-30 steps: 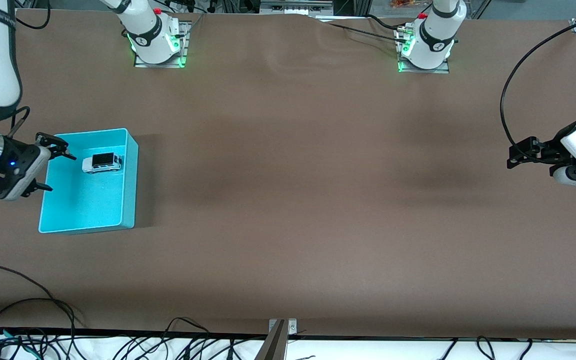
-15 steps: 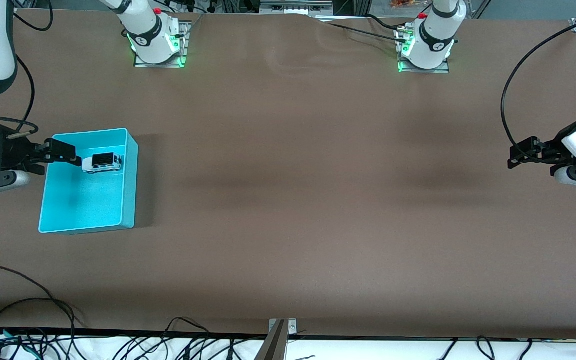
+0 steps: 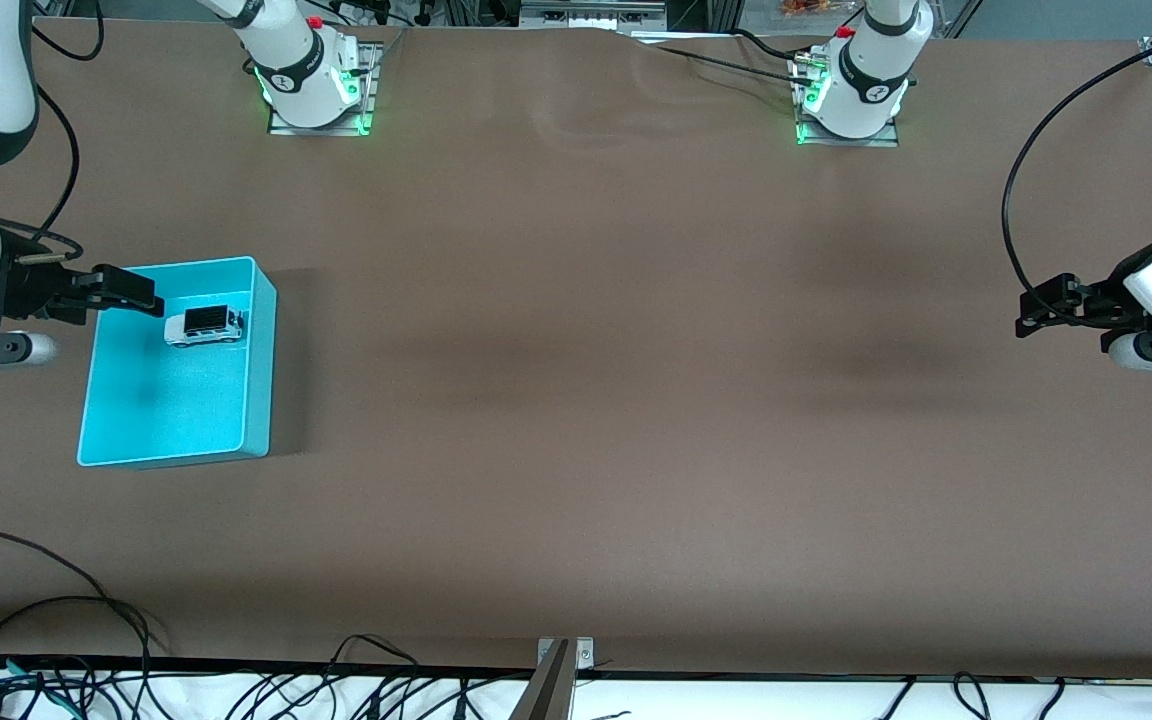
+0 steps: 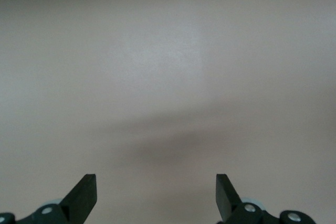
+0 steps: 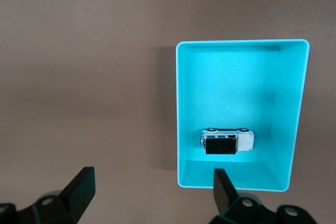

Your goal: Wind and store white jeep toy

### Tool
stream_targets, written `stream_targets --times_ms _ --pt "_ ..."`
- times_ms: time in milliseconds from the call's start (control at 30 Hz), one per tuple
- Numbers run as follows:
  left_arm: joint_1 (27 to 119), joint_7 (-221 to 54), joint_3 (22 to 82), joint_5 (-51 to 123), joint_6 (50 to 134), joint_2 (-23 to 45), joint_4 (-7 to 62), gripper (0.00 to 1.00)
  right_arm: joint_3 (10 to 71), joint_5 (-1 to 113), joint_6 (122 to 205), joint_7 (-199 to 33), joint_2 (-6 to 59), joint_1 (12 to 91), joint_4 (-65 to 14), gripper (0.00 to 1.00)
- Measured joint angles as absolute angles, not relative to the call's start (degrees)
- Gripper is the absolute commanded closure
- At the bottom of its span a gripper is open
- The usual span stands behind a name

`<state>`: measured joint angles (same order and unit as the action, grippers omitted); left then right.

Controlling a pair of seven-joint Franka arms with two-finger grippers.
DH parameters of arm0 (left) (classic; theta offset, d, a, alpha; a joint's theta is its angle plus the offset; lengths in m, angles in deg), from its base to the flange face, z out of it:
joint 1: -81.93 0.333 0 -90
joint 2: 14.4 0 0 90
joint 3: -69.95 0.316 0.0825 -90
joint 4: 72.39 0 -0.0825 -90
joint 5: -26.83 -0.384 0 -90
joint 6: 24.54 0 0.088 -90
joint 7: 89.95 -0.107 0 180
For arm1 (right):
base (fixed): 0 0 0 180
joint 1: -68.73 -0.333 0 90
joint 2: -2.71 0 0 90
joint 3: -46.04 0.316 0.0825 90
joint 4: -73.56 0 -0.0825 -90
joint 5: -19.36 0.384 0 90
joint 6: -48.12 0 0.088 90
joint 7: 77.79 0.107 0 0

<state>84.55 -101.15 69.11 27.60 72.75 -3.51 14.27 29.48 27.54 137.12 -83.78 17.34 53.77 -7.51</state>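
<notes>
your right tool point(image 3: 136, 293) has swung round and lifted off the white jeep toy point(image 3: 204, 326), now released over the cyan bin point(image 3: 256, 400)'s edge; the left tool point(image 3: 1041, 312) waits, released. the jeep sits inside: light, rigid, slick; pinch its flanks.

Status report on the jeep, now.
Both end effectors open and empty: right end effector over cyan bin's edge, left end effector waiting at its table end. White jeep toy in bin. Nothing obstructing.
</notes>
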Motion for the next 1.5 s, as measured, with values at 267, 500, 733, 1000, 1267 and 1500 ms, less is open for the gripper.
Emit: stream_targets --times_ms 267,500,733,1000,1267,1500 --pt "84.6 -101.1 69.1 27.6 72.7 -3.5 14.3 0.0 29.5 26.3 137.0 -80.1 16.7 53.3 -7.5 0.0" --pt "84.6 -101.1 69.1 27.6 72.7 -3.5 14.3 0.0 29.7 24.8 137.0 -76.8 16.6 51.8 -7.5 0.0" --pt "84.6 -101.1 69.1 27.6 72.7 -3.5 14.3 0.0 36.2 22.2 136.9 -73.2 15.3 55.6 -7.4 0.0" --pt "84.6 -101.1 69.1 27.6 72.7 -3.5 14.3 0.0 47.4 19.6 136.8 -72.9 13.8 68.2 -8.1 0.0" --pt "84.6 -101.1 69.1 27.6 72.7 -3.5 14.3 0.0 49.1 19.5 136.9 -72.9 11.7 70.7 -11.1 0.0" --pt "84.6 -101.1 69.1 27.6 72.7 -3.5 14.3 0.0 49.9 19.5 137.0 -72.9 11.1 70.7 -11.8 0.0"
